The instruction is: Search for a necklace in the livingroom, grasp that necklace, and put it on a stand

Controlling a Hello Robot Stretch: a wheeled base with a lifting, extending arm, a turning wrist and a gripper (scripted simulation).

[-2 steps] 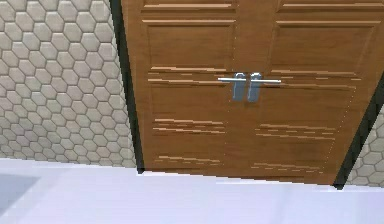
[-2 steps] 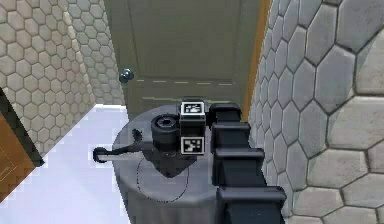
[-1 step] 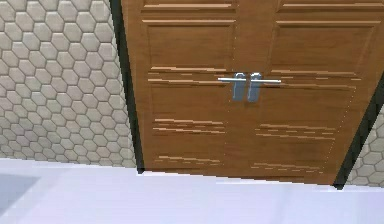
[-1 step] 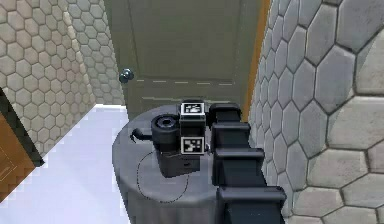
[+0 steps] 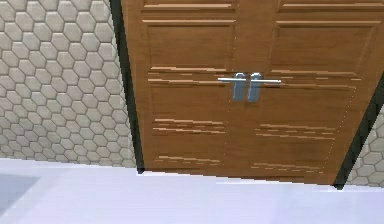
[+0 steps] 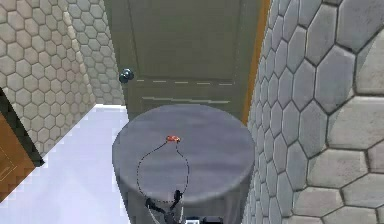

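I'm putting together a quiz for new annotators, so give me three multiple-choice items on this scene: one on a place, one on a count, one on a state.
1. Where does the necklace lie?
A) on the floor
B) on the round grey stand
C) over a door knob

2. How many silver handles does the wooden double door have?
A) one
B) two
C) four

3. How is the grey door beyond the stand?
A) shut
B) wide open
C) lying flat on the floor

Answers:
1 B: its thin cord and red pendant rest on the stand's top.
2 B: two handles sit side by side where the leaves meet.
3 A: it sits flush in its frame, with no gap.
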